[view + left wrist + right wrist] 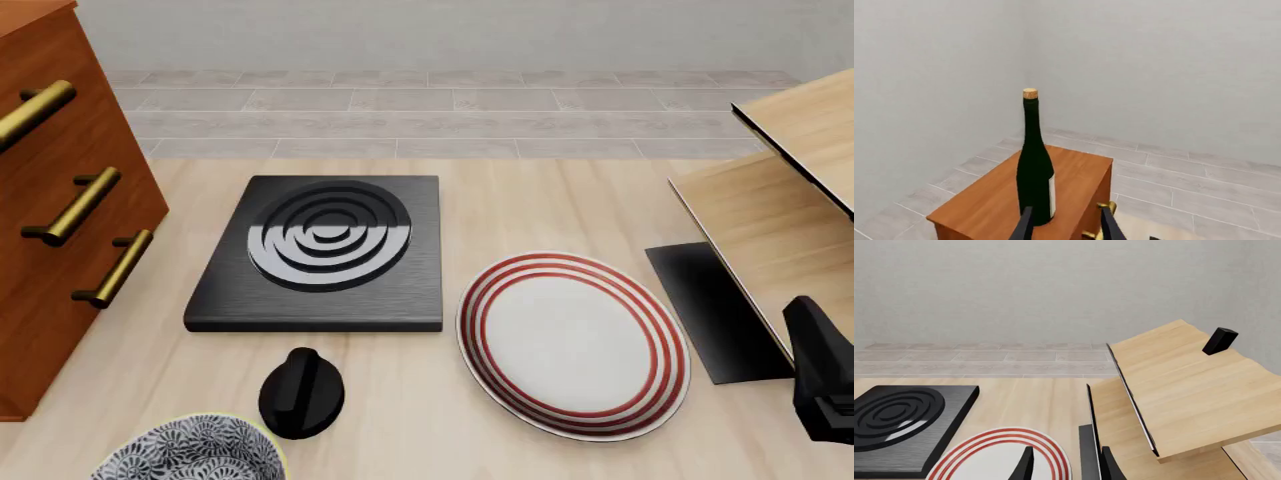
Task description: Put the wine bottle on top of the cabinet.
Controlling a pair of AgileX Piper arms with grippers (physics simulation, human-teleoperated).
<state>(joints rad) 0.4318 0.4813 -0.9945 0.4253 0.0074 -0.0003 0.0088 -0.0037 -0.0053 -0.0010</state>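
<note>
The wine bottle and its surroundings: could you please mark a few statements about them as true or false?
1. The bottle stands upright on the cabinet. True.
2. The bottle's cork is missing. False: a tan cork tops the neck.
3. The left end effector is clamped on the bottle. False: its fingers are apart, and the bottle's base shows just beyond one of them.
4. In the front view, the plate lies to the right of the hob. True.
5. The plate's rim rings are blue. False: they are red.
</note>
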